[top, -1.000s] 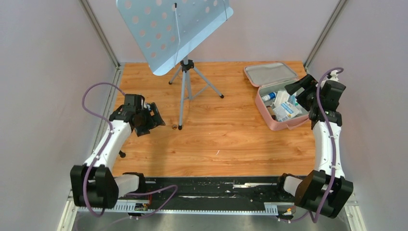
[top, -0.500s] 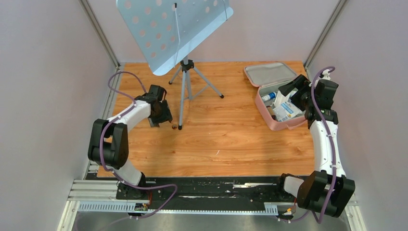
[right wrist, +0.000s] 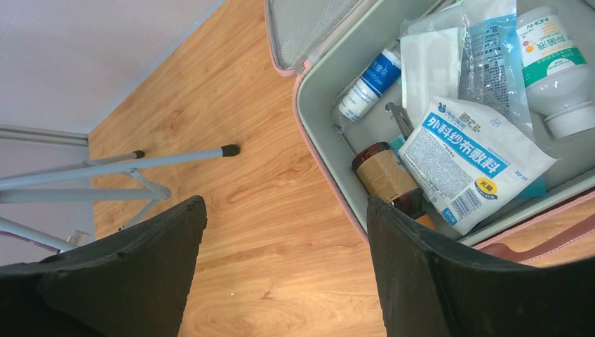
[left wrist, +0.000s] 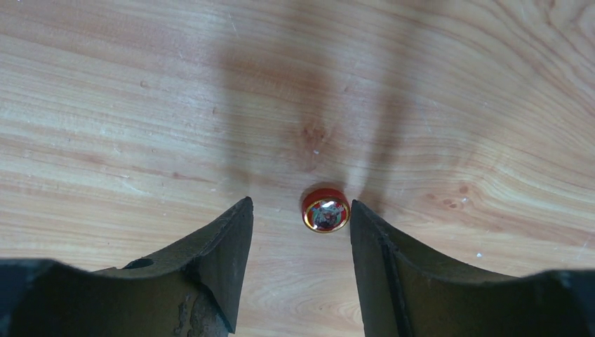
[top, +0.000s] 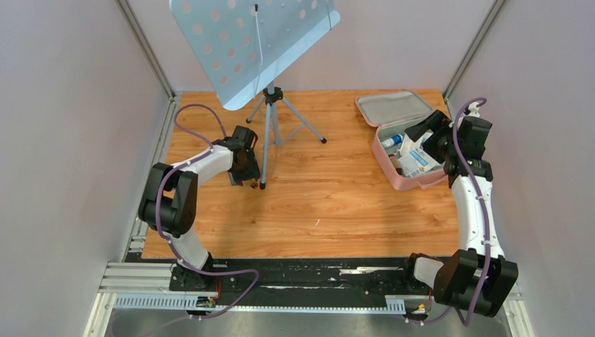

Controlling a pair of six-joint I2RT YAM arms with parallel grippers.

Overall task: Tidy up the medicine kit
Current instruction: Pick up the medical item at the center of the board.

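Note:
The pink medicine kit [top: 393, 107] lies open at the back right, and its pink rim [right wrist: 284, 70] shows in the right wrist view. Inside are a blue-white packet [right wrist: 477, 161], a brown bottle [right wrist: 386, 175], a white bottle [right wrist: 554, 63] and a blue-white tube [right wrist: 368, 84]. My right gripper [right wrist: 286, 203] is open and empty, over the kit's right part. A small red round tin [left wrist: 325, 209] lies on the table. My left gripper [left wrist: 299, 203] is open, pointing down, with the tin between its fingertips, close to the right finger.
A music stand with a blue perforated plate [top: 252, 42] stands on a tripod [top: 270, 126] at the back middle. One tripod foot [top: 262, 187] is right beside my left gripper [top: 247, 177]. Tripod legs [right wrist: 140, 161] show in the right wrist view. Grey walls close both sides.
My left gripper has moved a little to the right and down, to the tin beside the tripod foot. My right gripper has shifted slightly left over the kit.

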